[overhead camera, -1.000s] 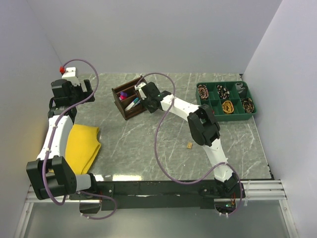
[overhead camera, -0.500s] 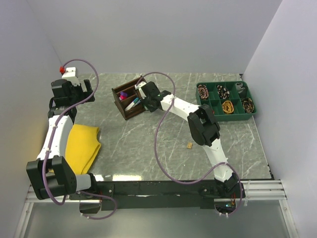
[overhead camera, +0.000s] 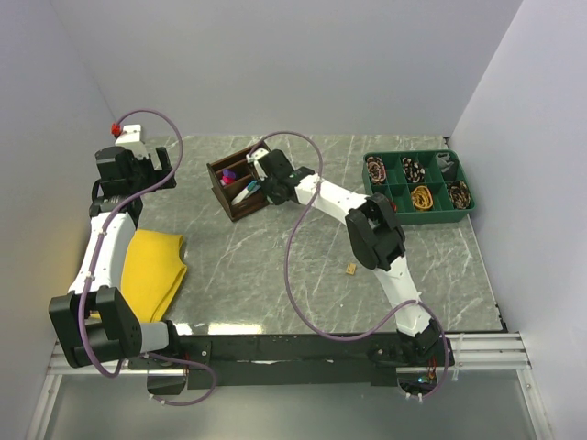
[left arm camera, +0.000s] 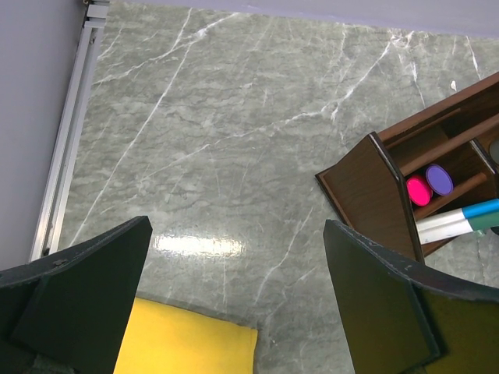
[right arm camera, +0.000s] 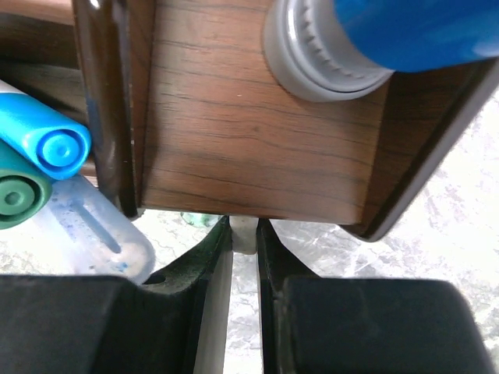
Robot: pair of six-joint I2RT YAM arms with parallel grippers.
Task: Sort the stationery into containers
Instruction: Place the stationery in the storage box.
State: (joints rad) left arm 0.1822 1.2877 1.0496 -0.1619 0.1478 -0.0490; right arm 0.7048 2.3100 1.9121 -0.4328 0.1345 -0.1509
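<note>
The right gripper (right arm camera: pixel 244 245) is almost shut. It pinches a tiny white piece (right arm camera: pixel 244 232) between its fingers, just over the rim of the brown organiser (right arm camera: pixel 257 140). The organiser sits near the far edge of the table, a bit left of the middle. A blue-capped cylinder (right arm camera: pixel 390 31) stands inside it. A blue marker (right arm camera: pixel 47 140) and a green-capped pen (right arm camera: pixel 15 199) poke out of it. The left gripper (left arm camera: pixel 236 234) is wide open above the table (left arm camera: pixel 234 117), near the far left corner. A small tan piece (overhead camera: pixel 351 269) lies nearer the right edge.
</note>
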